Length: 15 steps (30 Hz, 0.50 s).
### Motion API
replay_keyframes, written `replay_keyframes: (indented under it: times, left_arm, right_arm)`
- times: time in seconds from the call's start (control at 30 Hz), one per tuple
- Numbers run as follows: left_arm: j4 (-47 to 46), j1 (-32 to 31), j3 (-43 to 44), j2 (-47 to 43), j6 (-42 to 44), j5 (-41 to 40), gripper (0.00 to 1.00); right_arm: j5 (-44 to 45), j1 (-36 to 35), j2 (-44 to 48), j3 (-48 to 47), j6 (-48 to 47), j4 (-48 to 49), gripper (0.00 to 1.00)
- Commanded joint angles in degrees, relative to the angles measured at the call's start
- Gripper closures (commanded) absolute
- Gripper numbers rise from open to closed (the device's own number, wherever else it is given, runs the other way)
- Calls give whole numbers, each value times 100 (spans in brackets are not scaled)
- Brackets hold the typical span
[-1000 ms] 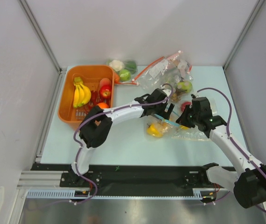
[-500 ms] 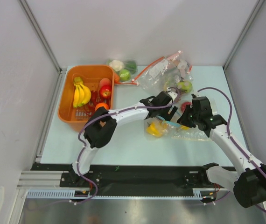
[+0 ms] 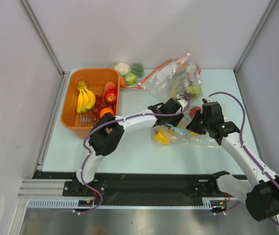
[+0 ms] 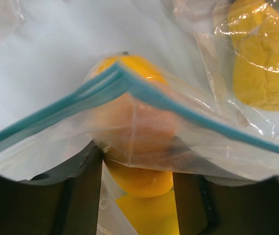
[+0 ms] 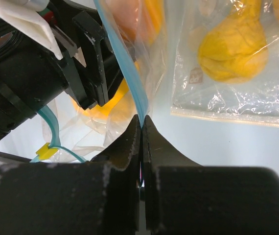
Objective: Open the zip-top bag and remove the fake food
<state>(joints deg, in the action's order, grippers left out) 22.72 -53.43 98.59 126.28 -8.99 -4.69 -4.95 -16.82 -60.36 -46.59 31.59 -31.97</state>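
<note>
With the zip-top bag point(image 3: 176, 133) on the counter point(image 3: 129, 154) at centre, right end effector point(image 5: 142, 121) clamped on its teal zip strip point(image 5: 124, 61) and left end effector point(image 4: 137, 169) spread astride the fake food point(image 4: 132, 117) inside, unopposed pulling may drag the bag rather than unseal it.

My left gripper point(image 4: 138, 169) has its dark fingers point(image 4: 81, 169) apart, one on each side of an orange-yellow fruit point(image 4: 129, 122) inside the bag point(image 4: 218, 152). I cannot tell whether they press it. The teal zip strip point(image 4: 178, 104) arches over the fruit, and clear film drapes across both fingers. A yellow piece point(image 4: 147, 218) sits just beneath the fruit. To the right, a second bag point(image 4: 213, 63) holds a yellow lump point(image 4: 262, 58) on the pale table point(image 4: 56, 58).
</note>
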Motion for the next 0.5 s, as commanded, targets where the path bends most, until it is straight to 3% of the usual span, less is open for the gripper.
replay_keyframes:
  times: [0.0,0.1,0.47]
  left_arm:
    - [145,78,-366,-296,-49,205,87]
    - [49,166,-603,-849,-216,415,97]
    - [294,386,-867,-1957,-586,987,100]
  right_arm:
    - [143,-6,182,-70,101,-55,100]
    - [240,-49,217,-52,110,-91,100]
    - [715,-541,33,-298,75,-99,100]
